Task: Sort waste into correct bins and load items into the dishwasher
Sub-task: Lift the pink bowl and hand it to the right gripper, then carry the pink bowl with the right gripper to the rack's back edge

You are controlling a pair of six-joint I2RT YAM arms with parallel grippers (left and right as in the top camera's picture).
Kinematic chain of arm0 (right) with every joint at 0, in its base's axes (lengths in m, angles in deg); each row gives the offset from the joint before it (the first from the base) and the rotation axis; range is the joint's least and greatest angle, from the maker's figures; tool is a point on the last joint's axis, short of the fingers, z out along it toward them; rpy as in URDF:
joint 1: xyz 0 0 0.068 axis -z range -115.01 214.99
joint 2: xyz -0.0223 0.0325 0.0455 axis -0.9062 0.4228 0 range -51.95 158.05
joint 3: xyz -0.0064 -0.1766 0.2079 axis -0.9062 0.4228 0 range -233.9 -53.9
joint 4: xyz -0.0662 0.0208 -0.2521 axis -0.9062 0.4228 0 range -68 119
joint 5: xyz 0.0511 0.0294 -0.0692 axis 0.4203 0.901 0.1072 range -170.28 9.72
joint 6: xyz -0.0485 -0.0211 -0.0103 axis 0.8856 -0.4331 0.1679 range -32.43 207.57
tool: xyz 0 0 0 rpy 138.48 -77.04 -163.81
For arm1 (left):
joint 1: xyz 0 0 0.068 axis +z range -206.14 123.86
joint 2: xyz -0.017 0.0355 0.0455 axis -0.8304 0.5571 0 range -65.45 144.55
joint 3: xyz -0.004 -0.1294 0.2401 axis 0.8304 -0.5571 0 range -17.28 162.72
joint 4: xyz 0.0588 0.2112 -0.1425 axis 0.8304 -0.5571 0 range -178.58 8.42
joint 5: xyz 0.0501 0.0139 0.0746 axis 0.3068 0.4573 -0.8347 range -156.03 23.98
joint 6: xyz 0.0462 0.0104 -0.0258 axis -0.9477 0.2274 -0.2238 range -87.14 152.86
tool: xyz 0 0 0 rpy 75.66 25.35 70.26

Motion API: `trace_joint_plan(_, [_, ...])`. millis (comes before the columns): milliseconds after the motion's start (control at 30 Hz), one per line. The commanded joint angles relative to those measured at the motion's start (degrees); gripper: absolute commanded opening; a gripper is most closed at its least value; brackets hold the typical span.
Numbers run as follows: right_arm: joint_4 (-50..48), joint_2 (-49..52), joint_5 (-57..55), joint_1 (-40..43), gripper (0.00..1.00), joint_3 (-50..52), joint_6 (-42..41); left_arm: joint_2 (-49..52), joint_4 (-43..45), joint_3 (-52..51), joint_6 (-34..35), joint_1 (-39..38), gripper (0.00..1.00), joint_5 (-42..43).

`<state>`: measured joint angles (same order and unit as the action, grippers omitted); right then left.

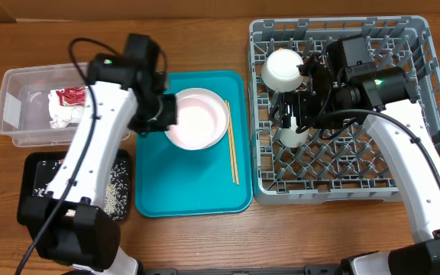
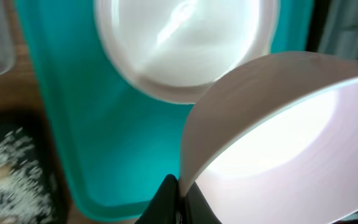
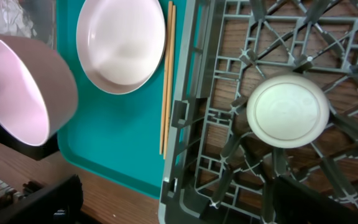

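My left gripper [image 2: 180,199] is shut on the rim of a pale pink bowl [image 2: 278,137], held tilted above the teal tray [image 1: 189,183]. A white plate [image 2: 179,43] lies on the tray beneath it. In the overhead view the pink bowl [image 1: 197,118] covers most of that one. A pair of chopsticks [image 1: 232,153] lies along the tray's right side. My right gripper [image 1: 292,114] stands open over the dishwasher [image 1: 334,191], above a small upturned white cup [image 3: 288,112]. A white bowl [image 1: 283,69] rests in the rack's back left.
A clear tub [image 1: 14,107] at the far left holds white napkins and a red wrapper [image 1: 69,95]. In front of it a black tray [image 1: 44,179] carries loose rice [image 1: 113,191]. Bare wooden table runs along the front edge.
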<state>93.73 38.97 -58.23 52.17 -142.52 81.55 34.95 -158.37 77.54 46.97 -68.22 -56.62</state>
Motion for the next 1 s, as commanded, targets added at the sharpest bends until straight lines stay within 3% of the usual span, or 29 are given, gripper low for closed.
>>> trace_joint_plan(0, [0.7,0.0,0.8,0.0,0.99,-0.3,0.0,-0.9,2.7,0.9,2.1,-3.5,0.04,2.9])
trace_joint_plan(300, [0.0,0.0,11.9,0.0,0.91,-0.3,0.0,-0.8,8.7,0.9,3.5,-9.5,0.04,2.9])
trace_joint_plan(400, [-1.1,0.0,13.5,-0.3,0.83,-0.3,0.0,-0.8,8.8,0.9,3.8,-10.1,0.04,2.9])
trace_joint_plan(500, [-2.6,0.0,13.4,-1.4,0.66,-0.2,0.0,-0.8,8.7,0.9,3.8,-10.1,0.04,2.9])
trace_joint_plan(533, [-3.9,0.0,12.8,-2.3,0.57,-0.2,0.0,-0.8,8.7,0.9,3.8,-10.1,0.05,2.9])
trace_joint_plan(600, [-5.2,0.0,10.3,-3.7,0.53,-0.2,0.0,-0.8,8.6,0.9,3.8,-10.1,0.07,3.3])
trace_joint_plan(767, [-7.0,0.0,1.0,-7.8,0.48,0.5,0.0,-0.8,8.4,0.9,3.7,-10.1,0.08,7.0])
trace_joint_plan(967, [-11.3,0.0,-0.4,-10.6,0.42,3.5,0.0,-0.8,7.9,0.9,3.7,-10.1,0.04,7.5])
